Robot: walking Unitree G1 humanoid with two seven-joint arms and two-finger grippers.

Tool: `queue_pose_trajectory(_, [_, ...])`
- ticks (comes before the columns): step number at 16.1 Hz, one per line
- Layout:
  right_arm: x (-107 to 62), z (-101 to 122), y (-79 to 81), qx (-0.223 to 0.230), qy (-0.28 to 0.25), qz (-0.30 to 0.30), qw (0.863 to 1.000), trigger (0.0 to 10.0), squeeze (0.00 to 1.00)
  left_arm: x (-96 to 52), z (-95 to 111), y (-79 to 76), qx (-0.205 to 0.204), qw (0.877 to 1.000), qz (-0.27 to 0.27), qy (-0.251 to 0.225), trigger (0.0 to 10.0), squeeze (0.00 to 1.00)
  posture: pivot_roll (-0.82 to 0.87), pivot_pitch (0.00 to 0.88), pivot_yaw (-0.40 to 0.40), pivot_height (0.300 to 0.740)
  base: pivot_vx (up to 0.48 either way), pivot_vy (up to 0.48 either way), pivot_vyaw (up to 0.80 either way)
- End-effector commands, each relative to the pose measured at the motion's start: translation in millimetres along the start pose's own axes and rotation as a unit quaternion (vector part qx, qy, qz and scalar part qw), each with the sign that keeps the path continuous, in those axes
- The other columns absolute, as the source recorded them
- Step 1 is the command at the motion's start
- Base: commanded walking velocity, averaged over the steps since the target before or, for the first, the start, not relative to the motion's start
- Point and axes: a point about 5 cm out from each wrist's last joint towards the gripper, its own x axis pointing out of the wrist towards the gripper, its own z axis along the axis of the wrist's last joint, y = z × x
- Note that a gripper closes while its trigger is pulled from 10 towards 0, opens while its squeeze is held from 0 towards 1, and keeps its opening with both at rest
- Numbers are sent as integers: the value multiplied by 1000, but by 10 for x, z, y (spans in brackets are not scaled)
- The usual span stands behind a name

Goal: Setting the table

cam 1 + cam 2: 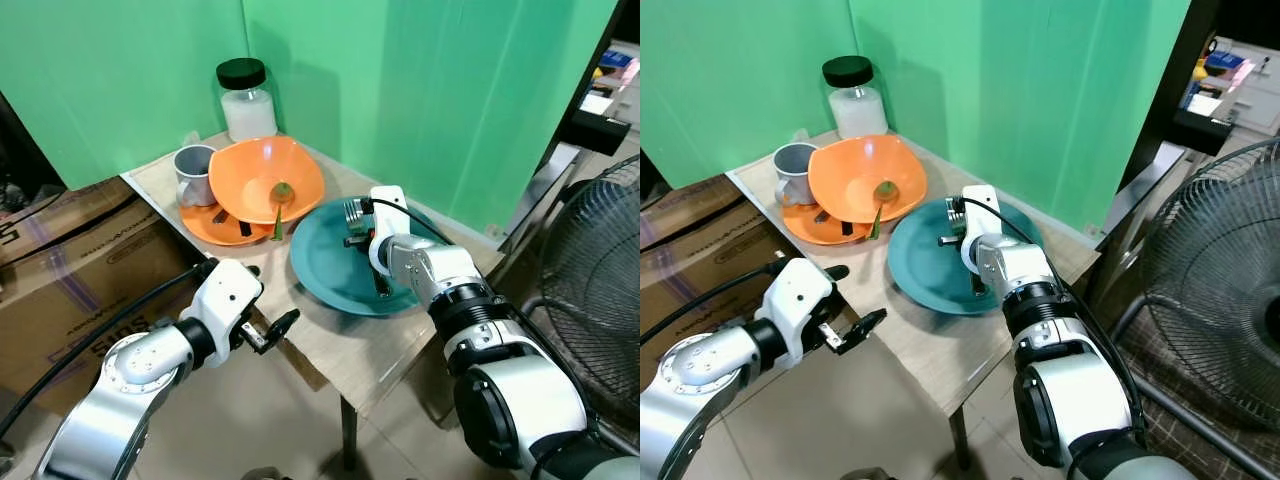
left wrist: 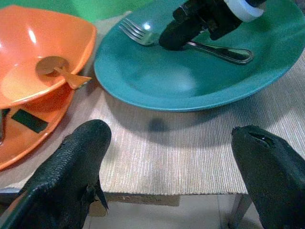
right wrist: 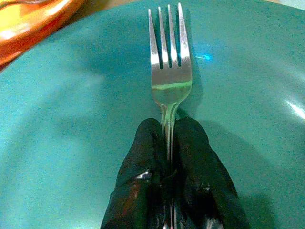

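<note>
Fork [image 3: 167,86]: a plain steel dinner fork with four tines, pinched at its neck by the right gripper [image 3: 167,143] and held low over the teal plate [image 1: 320,270], tines toward 12 o'clock. By this view the setting is partly done: plate laid, fork not yet released. At 10 o'clock wait the orange bowl [image 1: 262,170], its spoon [image 1: 281,200], a grey mug [image 1: 192,170] and a jar [image 1: 246,100]. The left gripper [image 2: 176,162] hovers at the table edge, fingers wide apart.
</note>
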Motion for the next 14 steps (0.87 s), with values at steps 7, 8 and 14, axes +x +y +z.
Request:
queue_pose_trajectory(7, [-395,198,-257,22,-89,16,996,0,0,74,150,68,-20,999,11,-42,10000,0,94,0,95,740,0,0,0])
queue_pose_trajectory(8, [-620,265,-357,17,-150,20,988,0,0,84,175,43,-26,998,13,-50,10000,0,92,0,100,740,0,0,0])
queue_pose_trajectory(14, [-1567,249,-471,-46,-366,-7,929,10000,0,150,291,40,-3,989,113,-94,10000,0,87,0,74,740,0,0,0])
